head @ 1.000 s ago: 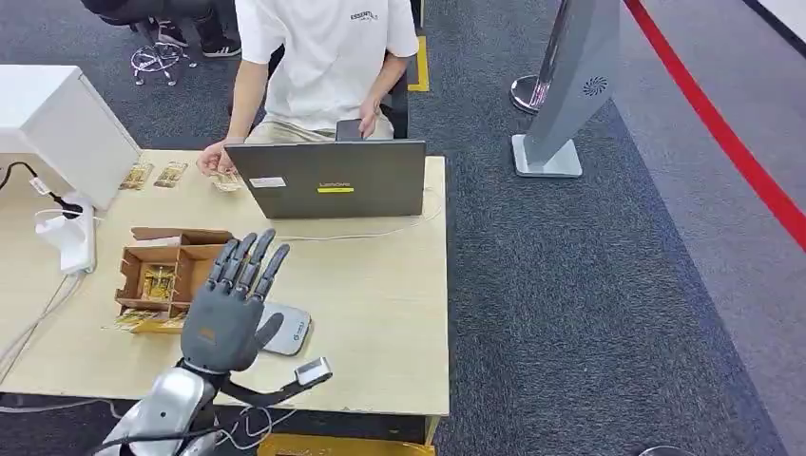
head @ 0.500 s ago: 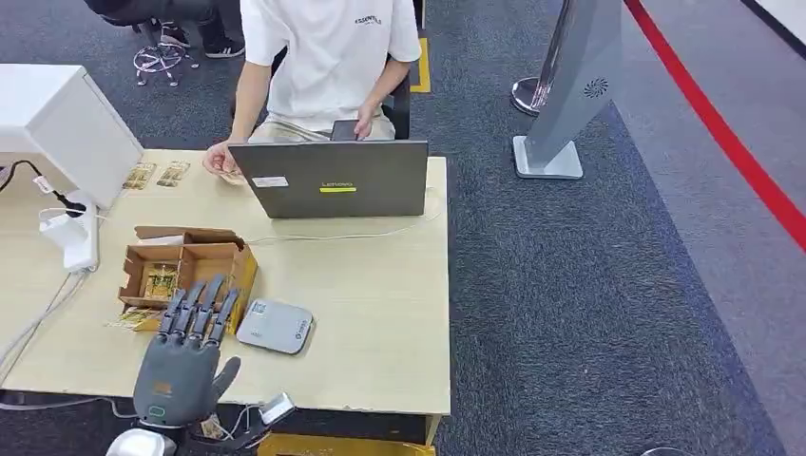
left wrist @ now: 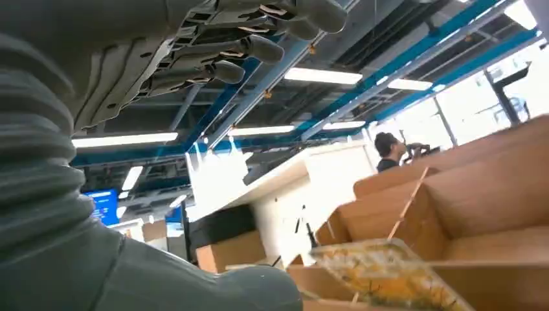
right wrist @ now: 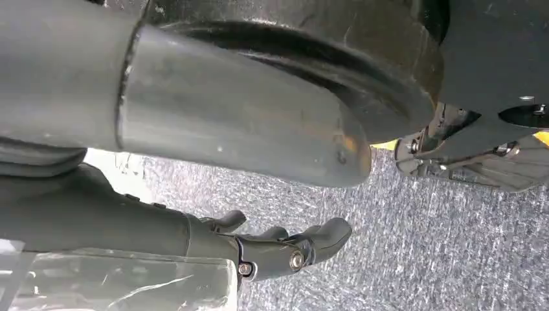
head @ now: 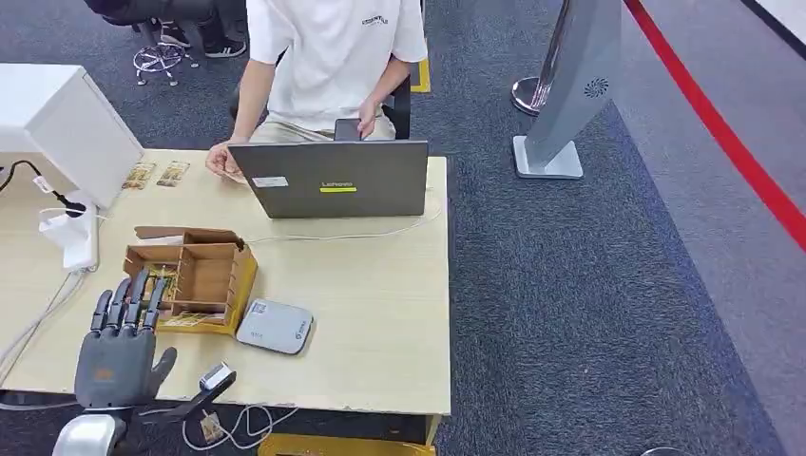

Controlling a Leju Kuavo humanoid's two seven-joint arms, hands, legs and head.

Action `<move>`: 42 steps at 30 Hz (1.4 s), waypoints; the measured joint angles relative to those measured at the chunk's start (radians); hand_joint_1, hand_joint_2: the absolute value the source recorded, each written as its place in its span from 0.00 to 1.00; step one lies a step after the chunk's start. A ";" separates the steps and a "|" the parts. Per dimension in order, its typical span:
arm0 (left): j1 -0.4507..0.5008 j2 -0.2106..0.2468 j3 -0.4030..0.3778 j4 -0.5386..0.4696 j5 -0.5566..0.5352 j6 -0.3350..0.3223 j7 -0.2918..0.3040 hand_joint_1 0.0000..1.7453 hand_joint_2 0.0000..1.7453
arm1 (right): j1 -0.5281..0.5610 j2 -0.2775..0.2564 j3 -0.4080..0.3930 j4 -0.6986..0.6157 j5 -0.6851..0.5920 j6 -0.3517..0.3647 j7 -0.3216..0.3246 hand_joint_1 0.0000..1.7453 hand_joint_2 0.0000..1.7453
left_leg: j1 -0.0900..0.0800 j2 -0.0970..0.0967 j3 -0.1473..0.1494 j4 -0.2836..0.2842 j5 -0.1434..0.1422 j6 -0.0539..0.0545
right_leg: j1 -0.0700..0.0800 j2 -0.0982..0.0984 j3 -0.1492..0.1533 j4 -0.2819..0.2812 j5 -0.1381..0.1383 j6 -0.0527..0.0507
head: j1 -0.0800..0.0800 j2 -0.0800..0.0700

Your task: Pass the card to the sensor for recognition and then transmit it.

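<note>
The grey flat sensor (head: 276, 326) lies on the table just right of a brown cardboard box (head: 204, 271) with dividers. Yellowish cards (head: 193, 319) lie along the box's near side, and the left wrist view shows a yellow card stack (left wrist: 382, 267) in a compartment. My left hand (head: 119, 344) hovers over the table's near left edge, left of the box, fingers straight and apart, holding nothing. In the left wrist view its fingers (left wrist: 246, 46) and thumb (left wrist: 249, 288) stand wide apart. My right hand (right wrist: 291, 249) hangs over grey carpet, fingers loose, with nothing in it.
A person in a white shirt (head: 328, 57) sits behind an open laptop (head: 328, 179) at the far side. Two more cards (head: 157, 174) lie at the far left by a white box (head: 62, 114). A power strip (head: 71, 237) and cables sit at the left edge.
My left hand has drawn back and to the left, from above the sensor and box to the table's near left edge. Its fingers stay spread and empty.
</note>
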 joint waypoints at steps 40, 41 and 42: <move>-0.166 -0.027 -0.021 0.200 -0.039 -0.024 0.047 0.00 1.00 | 0.000 -0.007 0.027 0.000 0.031 0.014 -0.003 0.00 0.00 | 0.000 0.000 0.000 0.000 0.000 0.000 | 0.000 0.000 0.000 0.000 0.000 0.000 | 0.000 0.000; -0.166 -0.027 -0.025 0.200 -0.039 -0.024 0.050 0.00 1.00 | 0.000 -0.007 0.027 0.000 0.031 0.015 -0.003 0.00 0.00 | 0.000 0.000 0.000 0.000 0.000 0.000 | 0.000 0.000 0.000 0.000 0.000 0.000 | 0.000 0.000; -0.165 -0.028 -0.028 0.200 -0.039 -0.024 0.052 0.00 1.00 | 0.000 -0.008 0.027 0.000 0.031 0.016 -0.003 0.00 0.00 | 0.000 0.000 0.000 0.000 0.000 0.000 | 0.000 0.000 0.000 0.000 0.000 0.000 | 0.000 0.000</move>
